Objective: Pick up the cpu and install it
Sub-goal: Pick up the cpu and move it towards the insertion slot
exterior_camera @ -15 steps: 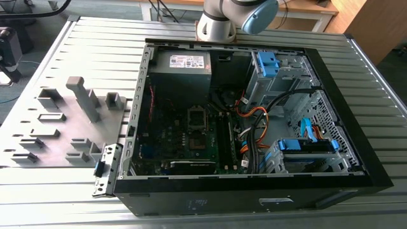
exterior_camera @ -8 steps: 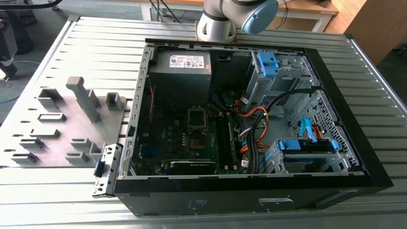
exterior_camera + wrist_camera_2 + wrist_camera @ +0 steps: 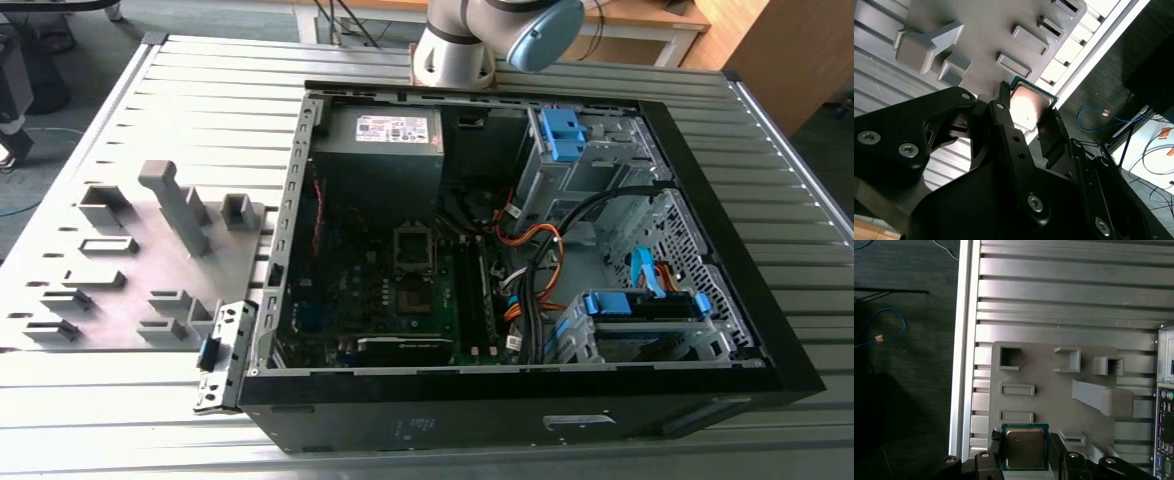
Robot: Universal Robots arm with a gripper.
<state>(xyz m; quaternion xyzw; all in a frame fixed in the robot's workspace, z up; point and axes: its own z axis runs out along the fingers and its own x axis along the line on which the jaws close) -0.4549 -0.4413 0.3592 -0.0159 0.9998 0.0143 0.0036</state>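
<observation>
Cpu (image 3: 1025, 452) is gripped by opposite edges between the two black fingers (image 3: 1056, 452) of the end effector (image 3: 1025, 442), as seen in the first wrist view. The jaws are closed onto it. Its dull silver face is turned to the camera and a green rim shows around it. It is held raised over one edge of the grey tray (image 3: 1054, 405).

The tray is matte, with raised blocks and rectangular pockets, and is laid on a tabletop (image 3: 1064, 295) of ribbed aluminium slats. Past the tabletop's edge a dark floor (image 3: 904, 390) is seen, with a loose blue cable (image 3: 884, 325) on it.

In the exterior view an open black case (image 3: 467, 420) lies on its side just beside the tray. The motherboard (image 3: 400, 300) is exposed, with orange wires (image 3: 527, 240) looped beside it. The arm's base (image 3: 461, 45) stands behind the case.
</observation>
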